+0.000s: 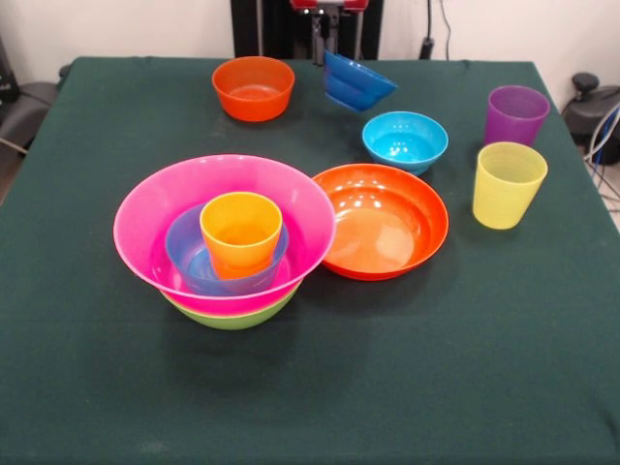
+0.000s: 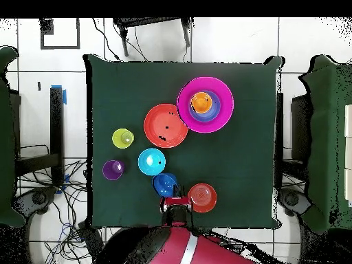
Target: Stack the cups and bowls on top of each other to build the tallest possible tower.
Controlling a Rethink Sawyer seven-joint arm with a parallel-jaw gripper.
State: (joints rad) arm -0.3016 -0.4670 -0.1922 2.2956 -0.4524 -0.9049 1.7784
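Right now I see the blue bowl (image 1: 356,81) tilted near the table's far edge beside the small orange bowl (image 1: 254,88), seemingly hung from the gripper (image 1: 327,12) (jaws hidden, I cannot tell their state), so I'd judge it light, stiff, slippery, best pinched at the rim.

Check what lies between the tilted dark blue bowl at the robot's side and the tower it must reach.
The tilted dark blue plastic bowl is apart from the tower. The big shallow orange bowl and the cyan bowl lie beside that path; nothing visible blocks it.
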